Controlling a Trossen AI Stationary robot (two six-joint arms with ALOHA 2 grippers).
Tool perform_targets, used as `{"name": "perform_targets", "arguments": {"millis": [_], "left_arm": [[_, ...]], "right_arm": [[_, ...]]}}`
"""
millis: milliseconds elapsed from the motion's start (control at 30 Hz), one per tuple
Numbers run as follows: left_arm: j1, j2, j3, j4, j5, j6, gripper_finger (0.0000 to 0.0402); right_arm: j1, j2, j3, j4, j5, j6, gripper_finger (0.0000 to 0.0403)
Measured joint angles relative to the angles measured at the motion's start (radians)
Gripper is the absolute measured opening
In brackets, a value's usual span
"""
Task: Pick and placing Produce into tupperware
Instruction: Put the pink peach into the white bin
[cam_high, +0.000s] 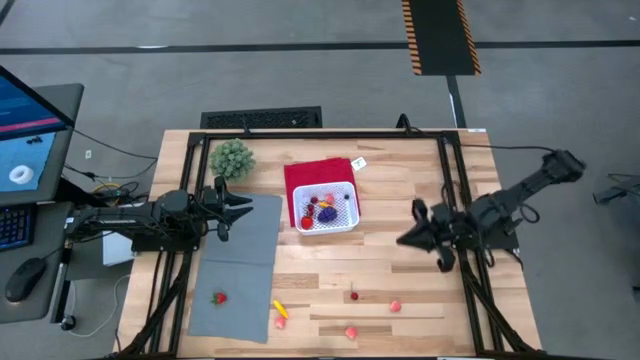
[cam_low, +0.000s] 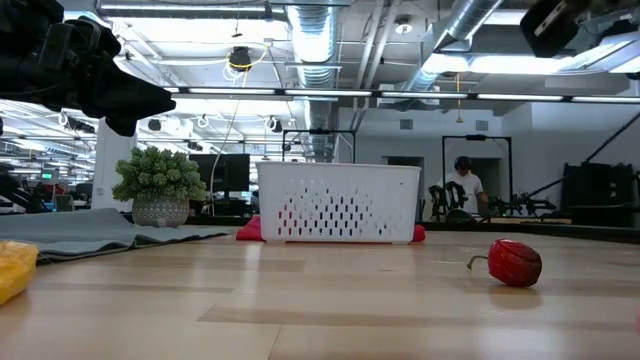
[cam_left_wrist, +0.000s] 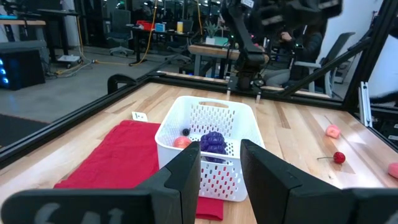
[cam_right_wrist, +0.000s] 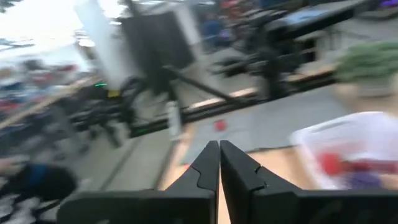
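The white latticed tupperware (cam_high: 328, 208) stands on a red cloth (cam_high: 300, 175) and holds red and purple produce (cam_left_wrist: 213, 142). More produce lies loose on the table: a strawberry (cam_high: 219, 297) on the grey mat, a yellow piece (cam_high: 280, 309), a cherry (cam_high: 354, 295) and pink pieces (cam_high: 395, 305). My left gripper (cam_high: 243, 208) hovers open to the left of the tupperware, pointing at it, with nothing between its fingers (cam_left_wrist: 221, 171). My right gripper (cam_high: 403, 241) hovers shut and empty to the right of the tupperware (cam_right_wrist: 219, 158).
A green bushy plant (cam_high: 232, 158) stands at the far left of the table. The grey mat (cam_high: 238, 270) lies near-left. Dark frame rails run along the left and right table edges (cam_high: 450, 190). A person (cam_low: 464, 186) stands in the room beyond.
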Motion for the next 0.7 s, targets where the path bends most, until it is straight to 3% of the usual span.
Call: {"name": "perform_targets", "arguments": {"millis": [267,433,533,700], "left_arm": [[0.0,0.0,0.0,0.0,0.0,0.0,0.0104],[0.0,0.0,0.0,0.0,0.0,0.0,0.0104],[0.0,0.0,0.0,0.0,0.0,0.0,0.0104],[0.0,0.0,0.0,0.0,0.0,0.0,0.0104]], "right_arm": [[0.112,0.237,-0.043,0.334,0.003,-0.024,0.0044],[0.085,0.407,-0.043,0.481,0.003,-0.007,0.0044],[0.053,0.458,0.005,0.406,0.008,0.019,0.0044],[0.059,0.558,0.196,-0.02,0.083,0.102,0.006]]}}
